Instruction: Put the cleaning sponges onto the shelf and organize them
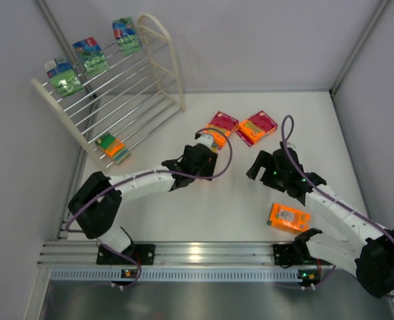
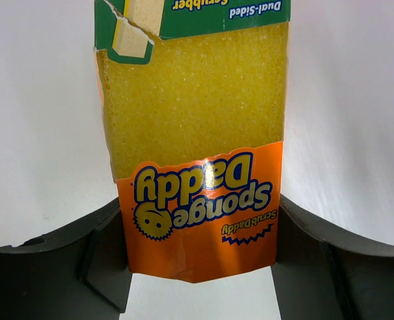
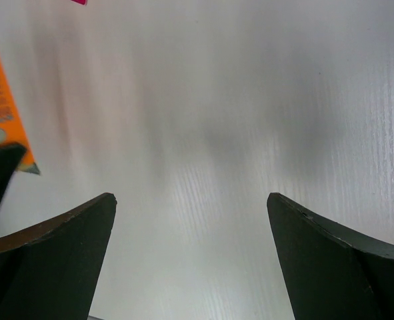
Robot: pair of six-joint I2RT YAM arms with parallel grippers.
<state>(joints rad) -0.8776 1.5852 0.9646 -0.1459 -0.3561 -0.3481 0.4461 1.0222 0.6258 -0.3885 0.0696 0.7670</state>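
The left fingers (image 2: pixel 103 260) were closed on a Sponge Daddy pack (image 2: pixel 197 153), one dark finger pressed against each long side edge at its orange-labelled end. The yellow sponge and green header stretched straight away from the wrist, so the pack's long axis ran in line with the fingers rather than across them. From above, the pack sat at the tip of the left arm, out over the middle of the table (image 1: pixel 203 220).

The shelf (image 1: pixel 60 117) stood to the far left of that grasp, its rods running on a diagonal. Three green packs (image 1: pixel 91 57) lined the top tier, and an orange-and-green pack (image 1: pixel 112 148) lay on a low tier near the front. The left arm was plainly the nearer one to the shelf, so the carry probably called for a swing leftward and away. The pack would likely need turning so that its long axis crossed several rods rather than slipping between two.

The right fingers (image 3: pixel 57 260) were spread wide with only bare table between them, holding nothing. An orange pack (image 1: pixel 289 217) lay on the table by the right arm. Two magenta-labelled packs (image 1: pixel 222 124) lay side by side just beyond the left arm's tip, both well apart from the shelf.
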